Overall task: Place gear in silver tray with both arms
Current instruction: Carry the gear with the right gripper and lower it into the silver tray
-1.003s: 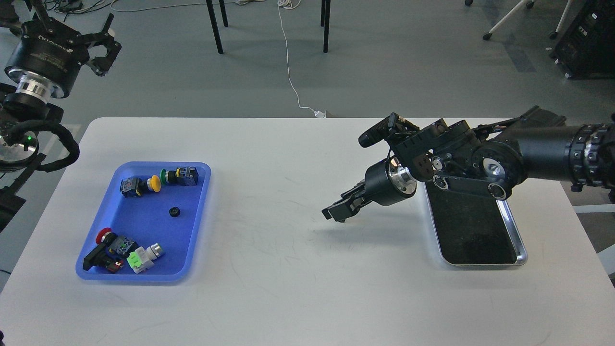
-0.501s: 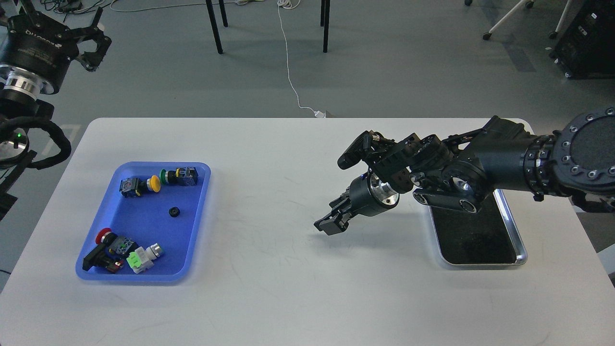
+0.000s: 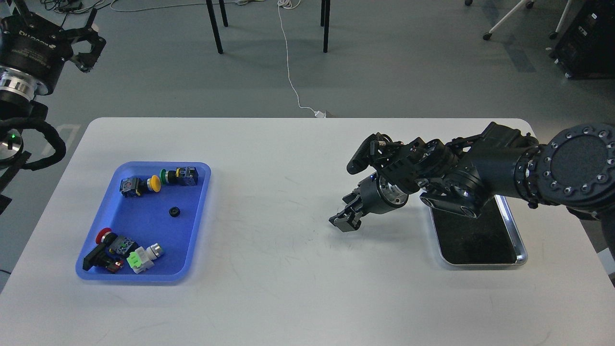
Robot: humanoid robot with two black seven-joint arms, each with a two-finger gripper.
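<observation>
The gear (image 3: 174,211) is a small black toothed ring lying alone in the middle of the blue tray (image 3: 194,240) at the left. The silver tray (image 3: 521,254) lies at the right of the table, its far end hidden under my right arm. My right gripper (image 3: 346,222) hangs low over the bare table, left of the silver tray and far from the gear; it is dark and its fingers cannot be told apart. My left gripper (image 3: 89,41) is raised at the top left, beyond the table's edge, with its fingers spread and empty.
The blue tray also holds several push-button switches: yellow (image 3: 153,182) and green (image 3: 166,176) ones at the back, a red one (image 3: 103,236) and a light green one (image 3: 137,261) at the front. Chair legs (image 3: 215,29) and a white cable (image 3: 288,57) are on the floor behind.
My right gripper sank lower over the table, as the arm's elbow came into view. My left gripper drifted up and left.
</observation>
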